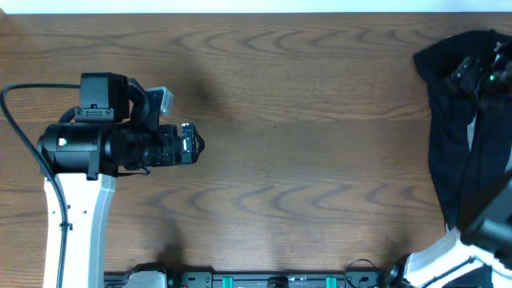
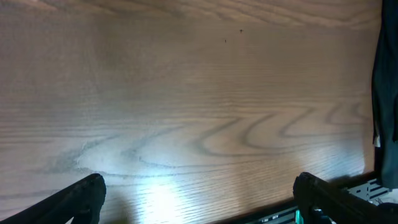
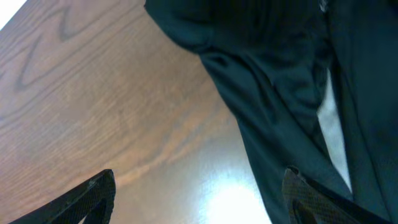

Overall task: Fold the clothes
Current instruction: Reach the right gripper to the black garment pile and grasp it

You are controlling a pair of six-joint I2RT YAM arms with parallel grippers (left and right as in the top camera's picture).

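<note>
The clothes (image 1: 452, 152) are a crumpled black garment lying at the table's far right edge, reaching from the back toward the front. They also show in the right wrist view (image 3: 280, 93) and as a dark strip at the right edge of the left wrist view (image 2: 387, 93). My right gripper (image 3: 199, 196) is open well above the table, with its right finger at the garment's edge and nothing held. In the overhead view it (image 1: 474, 76) sits over the garment's far part. My left gripper (image 2: 199, 196) is open and empty over bare wood, far left of the garment (image 1: 192, 146).
The wooden table (image 1: 304, 160) spans the view between the two arms. The left arm's white base (image 1: 76, 224) stands at the front left. The right arm's base (image 1: 448, 260) is at the front right. Equipment (image 1: 280, 280) lines the front edge.
</note>
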